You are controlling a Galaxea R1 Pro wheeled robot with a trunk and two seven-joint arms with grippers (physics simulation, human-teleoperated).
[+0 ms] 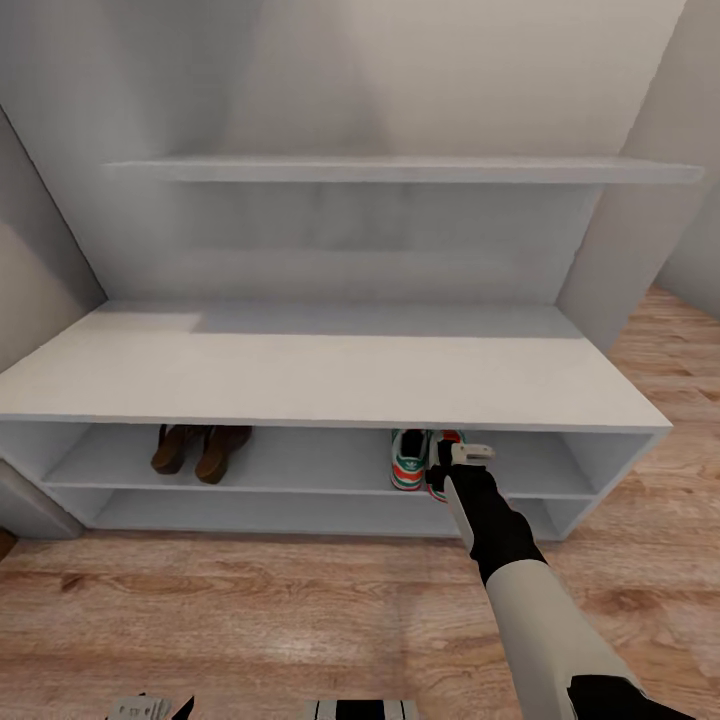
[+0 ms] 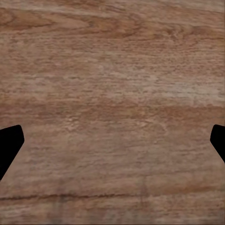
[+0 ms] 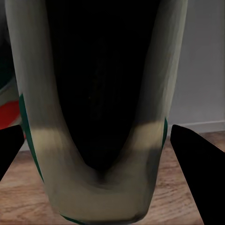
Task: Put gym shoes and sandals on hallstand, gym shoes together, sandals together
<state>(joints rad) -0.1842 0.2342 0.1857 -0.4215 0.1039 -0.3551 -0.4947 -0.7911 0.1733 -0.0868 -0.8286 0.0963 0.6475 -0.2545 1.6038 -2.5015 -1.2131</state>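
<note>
White and green, the second shoe (image 3: 93, 140) sits right between the right gripper's (image 1: 452, 462) fingers, which stand apart on either side of its heel, not clamped. Its long axis runs straight ahead of the gripper into the rack's (image 1: 330, 385) upper tier, with the first shoe (image 1: 408, 460) just beside it. Sandals (image 1: 200, 452) lie paired on the same tier, well off to the gripper's left. Over bare floor (image 2: 112, 93), the left gripper (image 2: 112, 145) hangs open.
</note>
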